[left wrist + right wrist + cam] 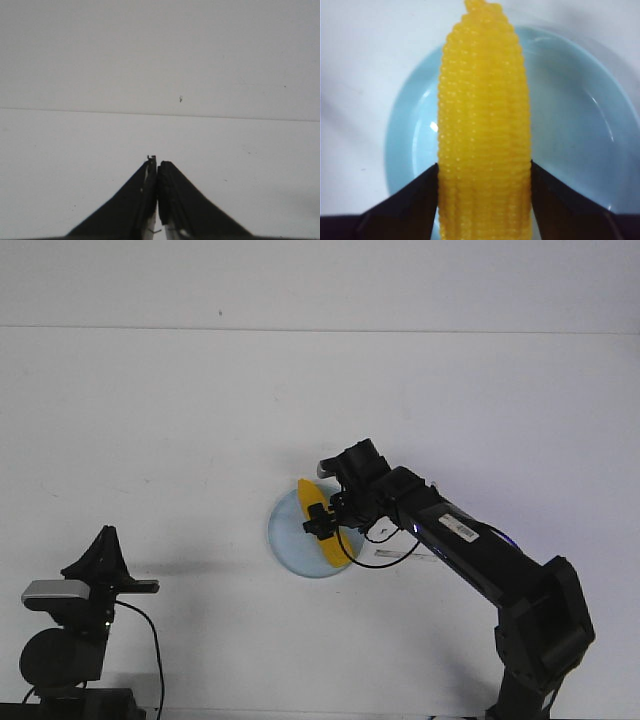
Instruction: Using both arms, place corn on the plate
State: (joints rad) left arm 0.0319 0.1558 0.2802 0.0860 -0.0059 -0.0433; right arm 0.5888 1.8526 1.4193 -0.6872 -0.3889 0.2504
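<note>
The right gripper [484,172] clamps a yellow corn cob [484,130] directly over the pale blue plate [570,130] on the white bench [150,420]. The left gripper [157,172] sits parked, jaws together and empty. Judged remaining: lowering and release.

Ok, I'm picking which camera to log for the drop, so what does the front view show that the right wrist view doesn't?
Only the front view shows both arms: the left gripper parked far from the plate, the right gripper reaching over it, plus most of the plate outline on the table. Only the right wrist view shows the fingers pressed against both sides of the corn and its kernel rows. Both show the corn over the plate, its tip past the rim.
</note>
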